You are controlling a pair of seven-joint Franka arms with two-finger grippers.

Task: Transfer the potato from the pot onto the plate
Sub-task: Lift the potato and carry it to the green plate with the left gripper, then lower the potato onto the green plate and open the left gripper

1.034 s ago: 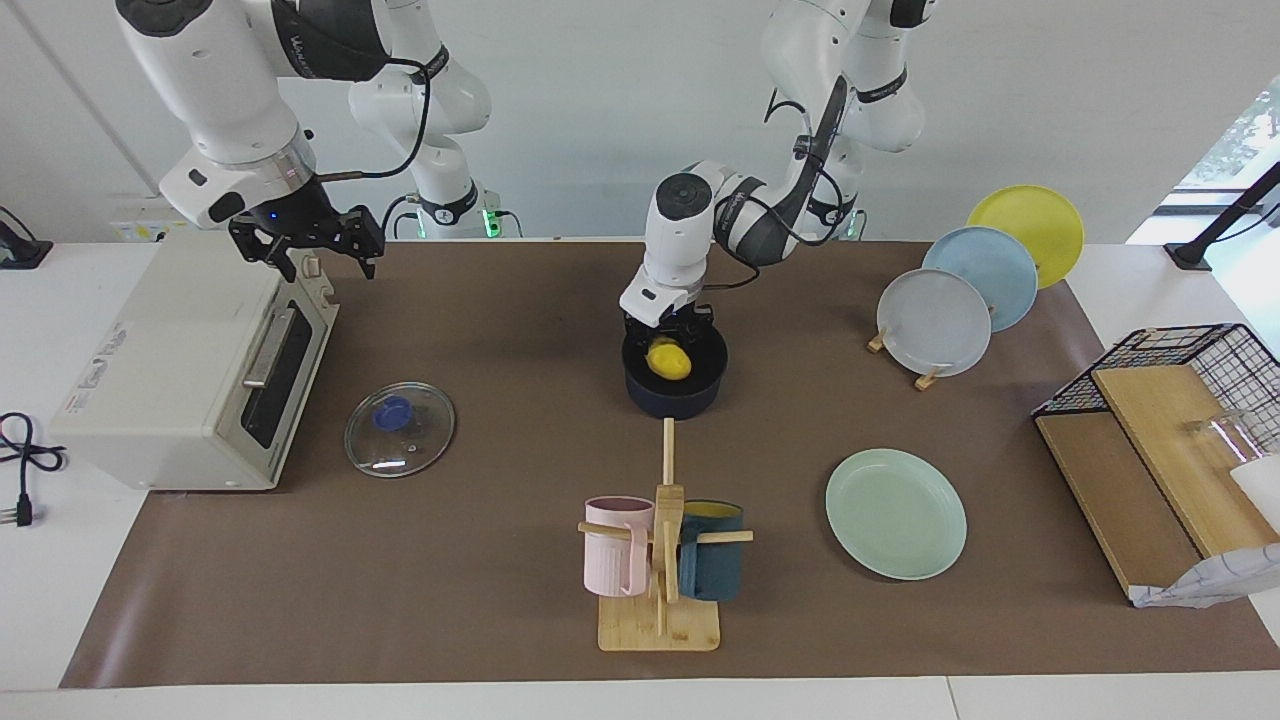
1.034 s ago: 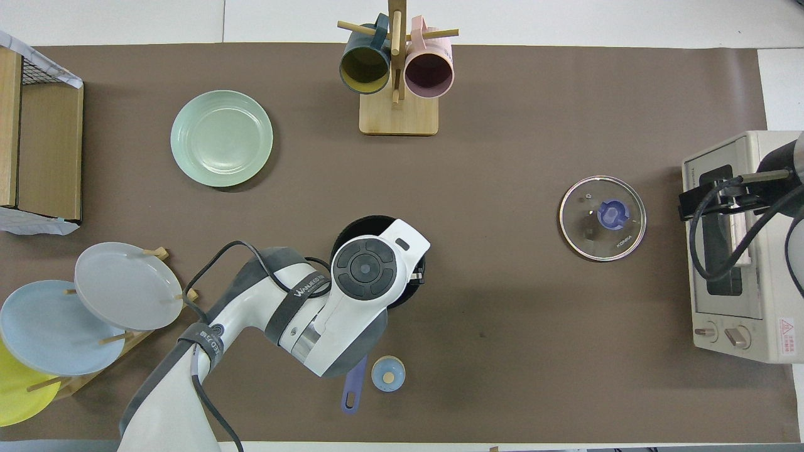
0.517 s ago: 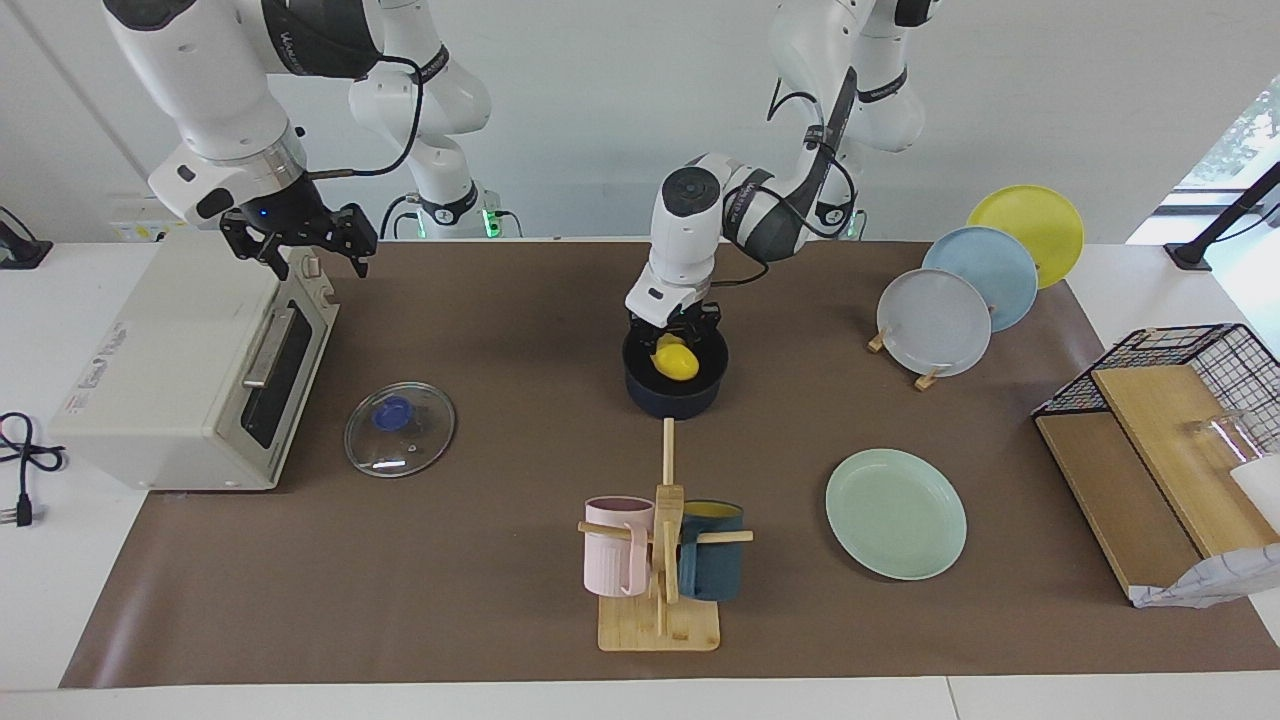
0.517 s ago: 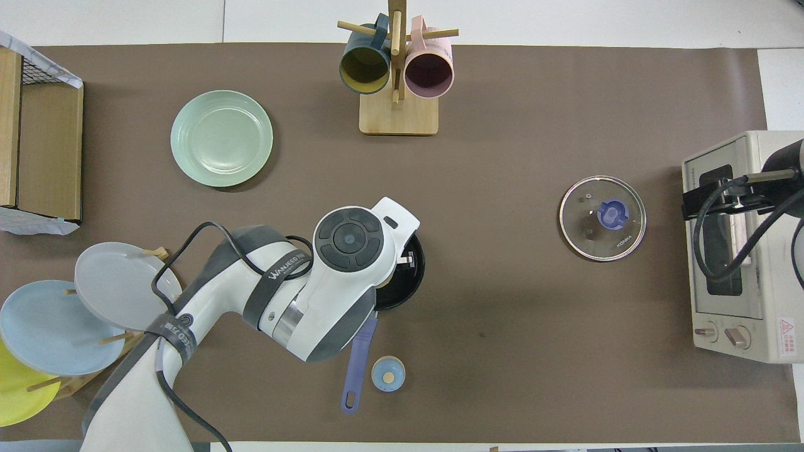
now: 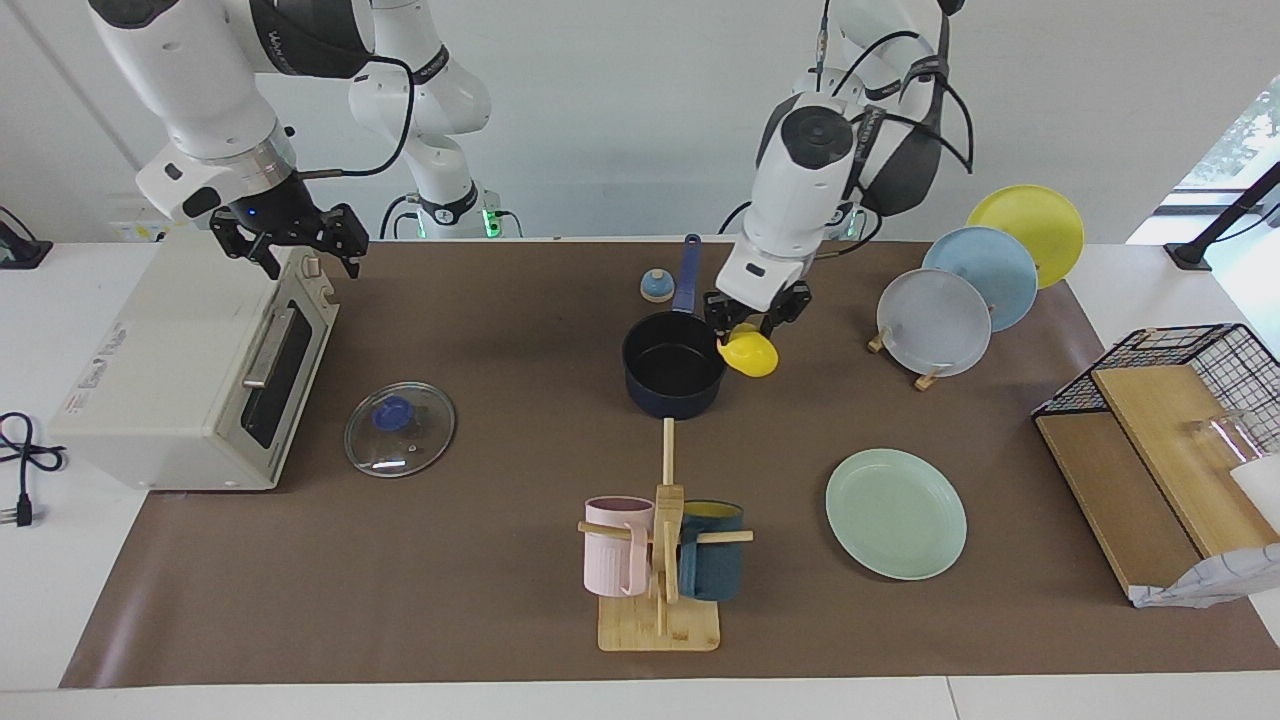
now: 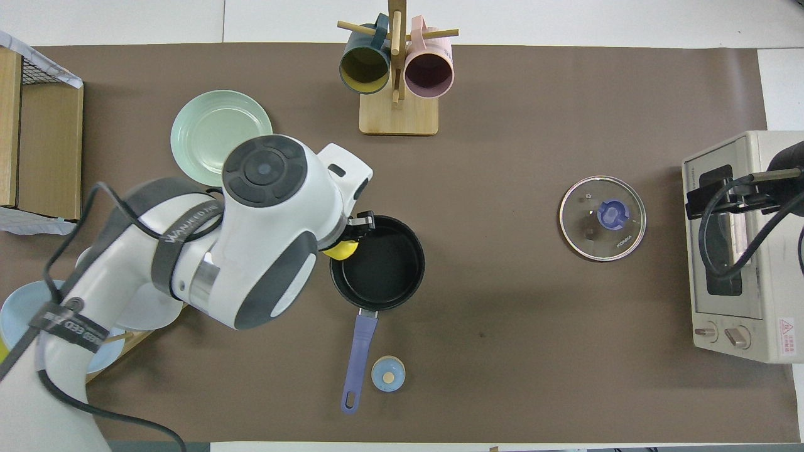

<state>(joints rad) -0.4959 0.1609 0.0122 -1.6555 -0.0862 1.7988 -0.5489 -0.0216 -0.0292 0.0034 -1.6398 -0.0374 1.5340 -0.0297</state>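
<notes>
The yellow potato (image 5: 750,352) (image 6: 340,250) hangs in the air, with my left gripper (image 5: 752,330) shut on it, just over the pot's rim on the side toward the left arm's end of the table. The dark navy pot (image 5: 674,377) (image 6: 378,263) has nothing in it, and its blue handle (image 6: 358,363) points toward the robots. Farther from the robots lies the mint-green plate (image 5: 895,513) (image 6: 207,125), partly covered by my left arm in the overhead view. My right gripper (image 5: 288,247) hangs open over the toaster oven.
A glass lid (image 5: 399,429) lies beside the white toaster oven (image 5: 190,370). A wooden mug stand (image 5: 660,560) holds two mugs. A rack with grey, blue and yellow plates (image 5: 975,285) stands near the left arm. A small blue knob (image 5: 656,287) sits by the pot handle. A wire basket (image 5: 1180,440) stands at the table's end.
My left gripper has lifted the potato out of the pot and carried it up and toward the left arm's end. The right gripper drifted slightly over the toaster oven.
</notes>
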